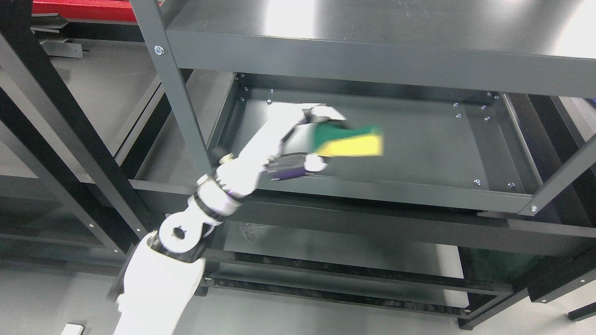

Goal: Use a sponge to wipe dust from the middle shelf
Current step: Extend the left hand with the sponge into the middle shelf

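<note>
Hand: left hand (pixel 298 139) clamped round sponge (pixel 349 139)
Position: over middle shelf (pixel 419 139), left part
Remaining: right part apparently unwiped; dust indiscernible

A red panel (pixel 84 9) shows at the top left, behind the black diagonal frame bar (pixel 60 116). Far below that bar, a small white object (pixel 72 329) lies on the grey floor (pixel 46 298).
</note>
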You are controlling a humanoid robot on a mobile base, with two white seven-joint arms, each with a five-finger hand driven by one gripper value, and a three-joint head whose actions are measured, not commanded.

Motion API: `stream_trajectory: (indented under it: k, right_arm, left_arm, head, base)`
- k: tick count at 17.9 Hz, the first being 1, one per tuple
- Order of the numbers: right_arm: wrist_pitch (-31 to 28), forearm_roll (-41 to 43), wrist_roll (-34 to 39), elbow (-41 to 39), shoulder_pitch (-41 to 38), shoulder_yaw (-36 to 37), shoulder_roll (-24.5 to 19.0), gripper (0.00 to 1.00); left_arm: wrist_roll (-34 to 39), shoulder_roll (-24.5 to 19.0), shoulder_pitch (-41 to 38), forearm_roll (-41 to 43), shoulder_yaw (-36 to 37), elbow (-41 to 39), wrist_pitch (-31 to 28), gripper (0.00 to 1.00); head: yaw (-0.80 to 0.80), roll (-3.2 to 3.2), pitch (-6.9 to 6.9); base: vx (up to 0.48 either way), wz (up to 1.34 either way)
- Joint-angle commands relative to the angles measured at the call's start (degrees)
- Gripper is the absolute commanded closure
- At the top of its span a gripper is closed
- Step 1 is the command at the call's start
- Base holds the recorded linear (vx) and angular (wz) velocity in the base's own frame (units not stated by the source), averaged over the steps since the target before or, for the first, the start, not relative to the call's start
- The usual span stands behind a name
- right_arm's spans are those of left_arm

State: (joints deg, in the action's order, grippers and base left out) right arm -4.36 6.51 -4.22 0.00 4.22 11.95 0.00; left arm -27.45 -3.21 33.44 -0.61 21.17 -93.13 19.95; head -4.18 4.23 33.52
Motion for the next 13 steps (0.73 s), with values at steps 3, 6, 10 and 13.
stream_trajectory:
  k: [3,6,10,13]
  right_arm:
    - [-0.03,0.0,0.0,-1.0,0.0,0.0,1.0,0.0]
    - [-0.03,0.0,0.0,-1.0,0.0,0.0,1.0,0.0]
    - [-0.03,0.0,0.0,-1.0,0.0,0.0,1.0,0.0]
    - [-0.03,0.0,0.0,-1.0,0.0,-0.08,1.0,0.0]
  left_arm:
    - [-4.81,2.21,20.41,9.4,31.46,5.86,-0.09,1.0]
    - [-4.11,2.21,28.93,10.98,32.88,6.38,0.44,1.0]
    - [-0.69,2.21,42.65,18.08,30.78,7.26,0.79,1.0]
    - [1.52,2.21,48.45,26.34,29.81,7.35,1.84,1.0]
  head:
    - [0.0,0.0,0.0]
    - [0.0,0.0,0.0]
    - [0.0,0.0,0.0]
    - [0.0,0.0,0.0]
  base:
    - [0.0,0.0]
    - [0.0,0.0]
    - [0.0,0.0]
    - [0.0,0.0]
